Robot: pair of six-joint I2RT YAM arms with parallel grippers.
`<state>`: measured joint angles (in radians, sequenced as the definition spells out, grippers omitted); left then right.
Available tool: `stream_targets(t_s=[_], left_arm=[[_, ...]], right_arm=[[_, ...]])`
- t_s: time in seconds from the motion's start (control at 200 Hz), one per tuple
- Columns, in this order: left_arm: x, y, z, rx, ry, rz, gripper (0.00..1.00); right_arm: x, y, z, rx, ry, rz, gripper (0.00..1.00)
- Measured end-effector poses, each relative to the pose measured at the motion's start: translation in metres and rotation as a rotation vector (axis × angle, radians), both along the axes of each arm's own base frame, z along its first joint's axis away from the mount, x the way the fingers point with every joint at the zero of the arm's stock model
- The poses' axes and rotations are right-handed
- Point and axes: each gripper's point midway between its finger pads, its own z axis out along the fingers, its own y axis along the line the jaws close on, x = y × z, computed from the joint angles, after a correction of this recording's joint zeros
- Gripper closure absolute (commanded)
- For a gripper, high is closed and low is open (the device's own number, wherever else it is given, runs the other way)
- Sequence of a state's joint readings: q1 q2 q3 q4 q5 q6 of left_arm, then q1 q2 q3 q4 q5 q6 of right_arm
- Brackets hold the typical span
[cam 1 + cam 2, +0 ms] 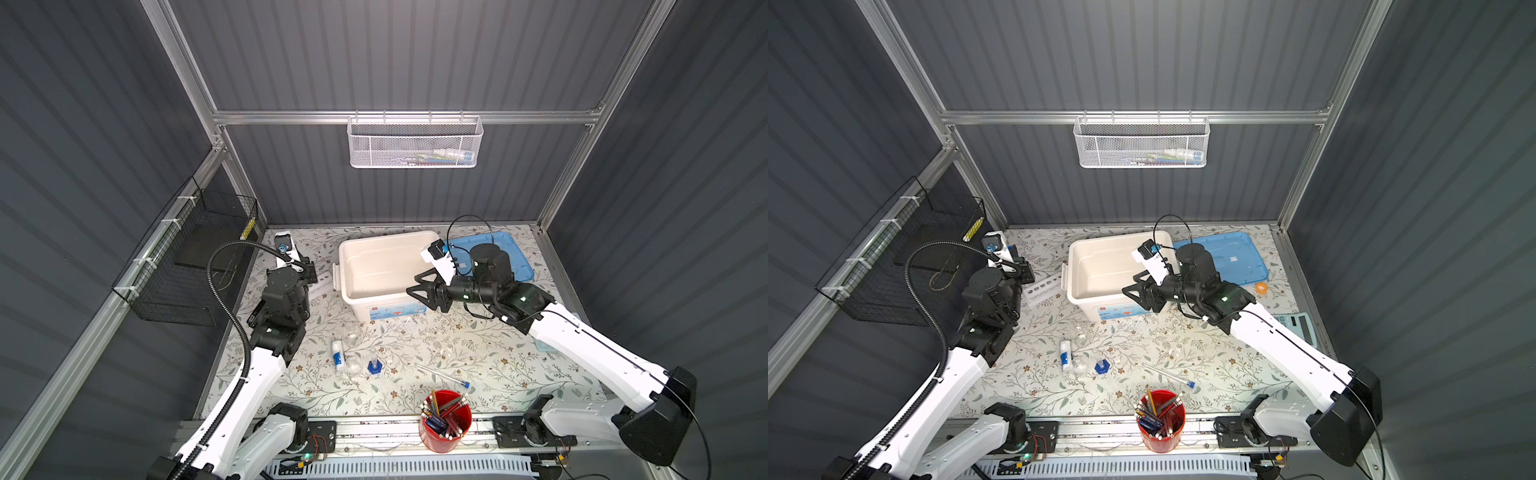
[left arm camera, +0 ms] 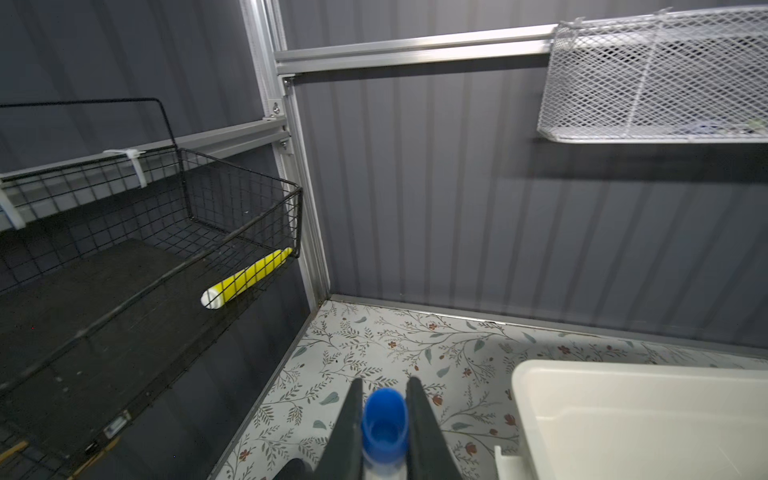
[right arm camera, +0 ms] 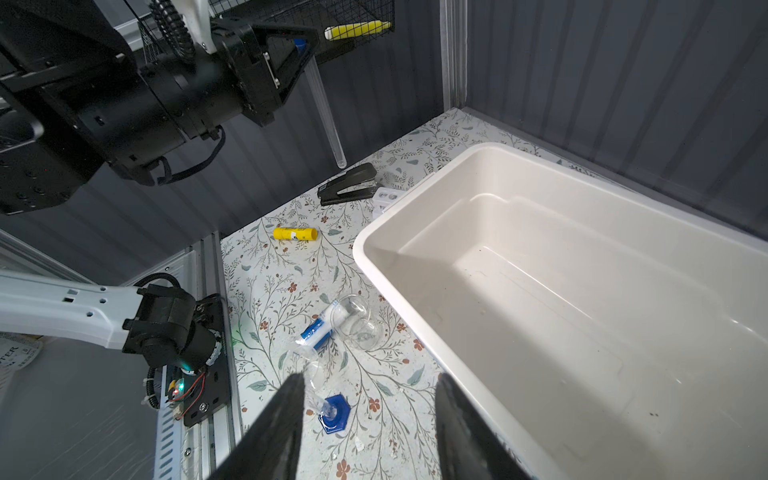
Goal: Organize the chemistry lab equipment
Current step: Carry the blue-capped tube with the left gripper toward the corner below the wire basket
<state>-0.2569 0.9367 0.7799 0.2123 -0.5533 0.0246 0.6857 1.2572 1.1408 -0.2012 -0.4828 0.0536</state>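
My left jaws are clenched on a blue-capped test tube [image 3: 326,112], which hangs below them. My right jaws stand released and empty, the measuring cylinder [image 3: 332,413] on the table [image 3: 270,266] below, ahead of them.

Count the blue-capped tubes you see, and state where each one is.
2. The first tube sits clamped in the left fingers; the second tube lies on the table near the red cup. Others may be hidden.
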Motion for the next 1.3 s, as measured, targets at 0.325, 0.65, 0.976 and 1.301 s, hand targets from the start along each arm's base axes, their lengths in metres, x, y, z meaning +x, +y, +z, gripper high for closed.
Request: stream_targets(t_s=[0.325,0.65,0.976,1.301], left_arm=[[0.024,0.044,-0.055,-0.108,0.070,0.108,1.00],[0.054,0.038,-0.104,-0.104,0.133,0.094,1.00],[0.066,0.040,-0.118,-0.054,0.086,0.098,1.00],[0.066,0.040,-0.117,-0.030,0.049,0.094,1.00]], right_arm=[[0.001,0.007,-0.004,0.015,0.024,0.019,0.48],[0.002,0.009,-0.009,0.011,0.042,0.026,0.47],[0.003,0.008,-0.013,0.007,0.047,0.023,0.47],[0.004,0.009,-0.016,0.002,0.053,0.022,0.48]])
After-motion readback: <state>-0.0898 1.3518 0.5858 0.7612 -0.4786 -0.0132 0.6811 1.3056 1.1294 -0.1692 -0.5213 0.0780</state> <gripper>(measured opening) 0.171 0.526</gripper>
